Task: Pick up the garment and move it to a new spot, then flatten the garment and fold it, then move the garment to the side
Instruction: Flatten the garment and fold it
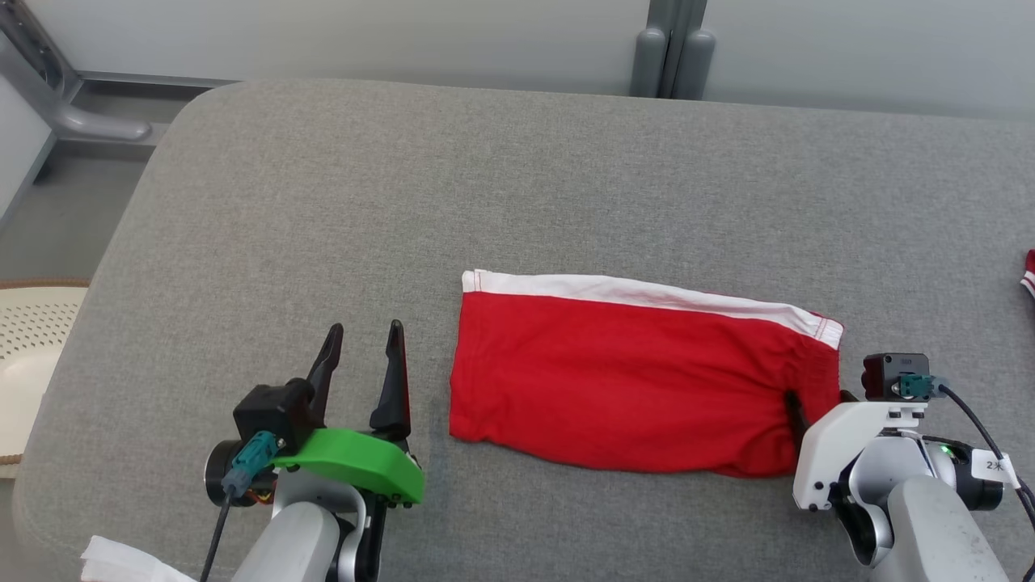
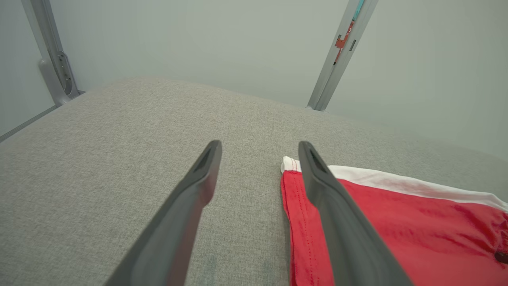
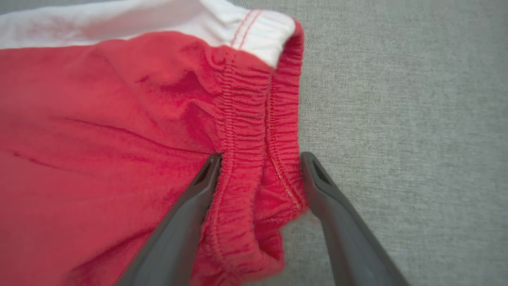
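On the near half of the grey fabric-covered bench (image 1: 323, 202): one red cotton garment with a white band (image 1: 639, 380), lying flat, apparently folded. The right claw (image 3: 260, 157) is open astride its gathered elastic waistband (image 3: 258, 119), and the left claw (image 1: 365, 327) is open and empty, just beside its left edge. Risk: closing on the top layer alone, or lifting one end only, would likely pull the fold apart.

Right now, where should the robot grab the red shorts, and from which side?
Probably the stretchy waistband at the right end of the shorts, coming in from the robot's own near side. That band is thick and puckered, so it stands up more than the flat cloth lying on the grey cushion. The open right gripper has one finger on each side of it.
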Controlling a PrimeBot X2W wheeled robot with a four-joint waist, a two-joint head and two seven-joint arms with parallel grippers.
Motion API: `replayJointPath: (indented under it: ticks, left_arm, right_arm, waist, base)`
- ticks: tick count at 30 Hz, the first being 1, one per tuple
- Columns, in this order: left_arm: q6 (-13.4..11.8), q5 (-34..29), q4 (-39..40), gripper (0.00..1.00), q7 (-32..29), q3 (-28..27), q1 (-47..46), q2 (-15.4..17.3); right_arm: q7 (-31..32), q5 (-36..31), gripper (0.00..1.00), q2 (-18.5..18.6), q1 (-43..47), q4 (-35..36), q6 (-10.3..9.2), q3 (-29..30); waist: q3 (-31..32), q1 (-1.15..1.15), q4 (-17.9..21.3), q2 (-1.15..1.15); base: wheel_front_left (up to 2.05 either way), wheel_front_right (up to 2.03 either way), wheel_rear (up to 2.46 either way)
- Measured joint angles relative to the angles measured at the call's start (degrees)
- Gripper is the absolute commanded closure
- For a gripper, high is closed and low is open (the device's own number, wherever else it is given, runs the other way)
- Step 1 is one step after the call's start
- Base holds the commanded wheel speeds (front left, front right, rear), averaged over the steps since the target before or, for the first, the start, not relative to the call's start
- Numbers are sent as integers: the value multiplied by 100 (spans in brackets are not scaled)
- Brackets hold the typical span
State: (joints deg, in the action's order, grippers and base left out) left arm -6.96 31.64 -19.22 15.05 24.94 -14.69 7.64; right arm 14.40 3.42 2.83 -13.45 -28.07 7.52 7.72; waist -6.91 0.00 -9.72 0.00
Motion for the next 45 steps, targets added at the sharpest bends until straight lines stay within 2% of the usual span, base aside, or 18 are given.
replayJointPath:
  ticks: [4,8,10,11,12,16,22,27,31,38,45]
  left_arm:
    - [24,-24,-10,0,0,-38,1,-8]
    - [41,-55,-34,0,0,-83,9,-3]
    - [41,-67,-49,0,0,-97,21,5]
    - [41,-71,-57,0,0,-101,34,9]
    - [41,-74,-65,0,0,-101,51,13]
    - [41,-86,-102,0,0,-92,130,16]
    - [48,-86,-129,0,0,-35,227,2]
    - [47,-86,-120,0,-11,8,247,4]
    - [47,-85,-119,0,-29,46,257,5]
    - [47,-82,-91,0,-62,94,258,18]
    - [48,-45,-23,0,-83,112,249,19]
  right_arm:
    - [166,3,1,0,-130,-258,3,5]
    - [215,326,68,25,-324,-589,2,-255]
    - [153,378,71,19,-363,-669,2,-353]
    - [103,434,96,20,-392,-693,2,-386]
    - [70,474,100,20,-400,-708,2,-410]
    - [-21,642,100,77,-413,-662,5,-425]
    - [24,811,100,557,-165,-264,2,-107]
    - [174,937,100,751,141,163,2,140]
    - [298,1206,100,604,334,642,1,105]
    - [494,1736,100,279,466,1550,-1,-581]
    - [593,2019,100,73,254,1585,-1,-1349]
  waist:
    - [-8,0,38,0]
    - [-5,0,90,0]
    - [6,0,125,0]
    - [17,0,147,0]
    - [31,0,174,0]
    - [98,0,295,0]
    - [248,0,521,0]
    - [337,0,687,0]
    - [401,0,756,0]
    - [433,0,682,0]
    - [395,0,477,0]
  base:
    - [0,0,0]
    - [0,0,0]
    - [0,0,0]
    - [0,0,0]
    - [0,0,0]
    - [0,0,0]
    - [0,0,0]
    - [0,0,0]
    - [0,0,0]
    - [0,0,0]
    - [0,0,0]
